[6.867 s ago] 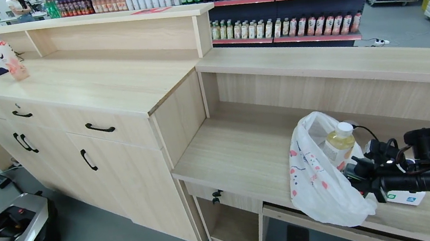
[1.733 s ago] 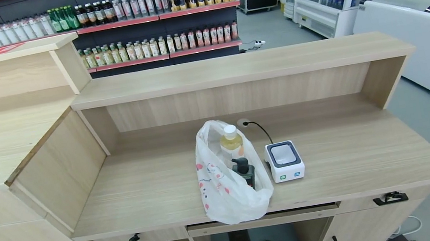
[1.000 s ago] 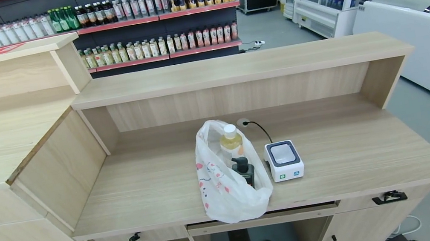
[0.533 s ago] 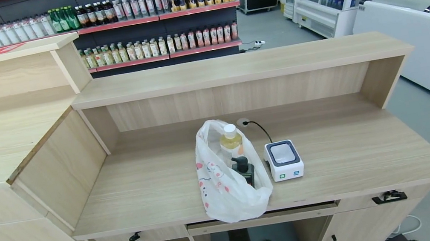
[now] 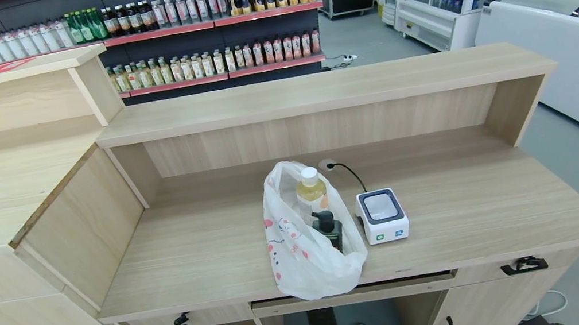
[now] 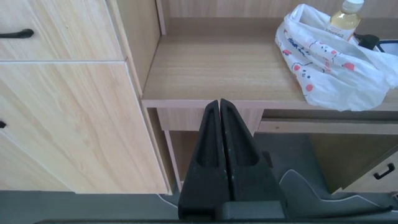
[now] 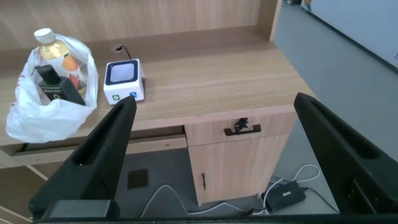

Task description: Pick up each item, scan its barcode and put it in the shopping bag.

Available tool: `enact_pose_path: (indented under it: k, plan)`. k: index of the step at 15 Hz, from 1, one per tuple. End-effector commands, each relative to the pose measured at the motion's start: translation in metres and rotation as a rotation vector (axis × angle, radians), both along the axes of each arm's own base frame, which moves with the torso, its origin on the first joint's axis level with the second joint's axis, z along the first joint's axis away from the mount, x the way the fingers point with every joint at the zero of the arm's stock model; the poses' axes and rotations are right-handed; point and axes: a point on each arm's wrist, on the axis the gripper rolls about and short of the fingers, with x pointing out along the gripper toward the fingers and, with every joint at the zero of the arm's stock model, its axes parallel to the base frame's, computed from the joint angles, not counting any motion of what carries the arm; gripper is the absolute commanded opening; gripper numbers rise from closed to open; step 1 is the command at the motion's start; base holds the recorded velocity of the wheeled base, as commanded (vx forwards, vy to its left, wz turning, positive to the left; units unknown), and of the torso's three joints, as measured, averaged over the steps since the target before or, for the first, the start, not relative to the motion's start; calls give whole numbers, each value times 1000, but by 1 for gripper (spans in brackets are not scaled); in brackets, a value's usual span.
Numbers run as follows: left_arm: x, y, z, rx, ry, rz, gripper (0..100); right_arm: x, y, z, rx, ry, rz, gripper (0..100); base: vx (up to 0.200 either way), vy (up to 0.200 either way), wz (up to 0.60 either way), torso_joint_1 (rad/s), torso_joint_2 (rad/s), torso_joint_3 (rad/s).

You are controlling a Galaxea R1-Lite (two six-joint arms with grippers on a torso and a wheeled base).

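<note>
Head view: shopping bag (image 5: 306, 267) half-hides pump bottle (image 5: 328, 230) | left pincer (image 6: 219, 104) pressed together | right pincer (image 7: 214, 101) spread

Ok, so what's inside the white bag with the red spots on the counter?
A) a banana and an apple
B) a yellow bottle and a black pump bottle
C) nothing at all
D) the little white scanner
B: the shopping bag holds a yellow bottle with a white cap and a black pump bottle, while the scanner sits beside the bag on the counter.
</note>
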Motion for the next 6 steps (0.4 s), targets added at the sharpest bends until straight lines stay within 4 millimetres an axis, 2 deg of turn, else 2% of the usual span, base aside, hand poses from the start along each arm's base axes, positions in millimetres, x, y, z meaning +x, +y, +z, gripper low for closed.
enact_pose_path:
  k: [1,6]
  plan:
    - [0,0,0,0,0,1,0,0,0,0,-1,4,0,100,0,0,0,0,0,0]
    - [0,0,0,0,0,1,0,0,0,0,-1,6,0,100,0,0,0,0,0,0]
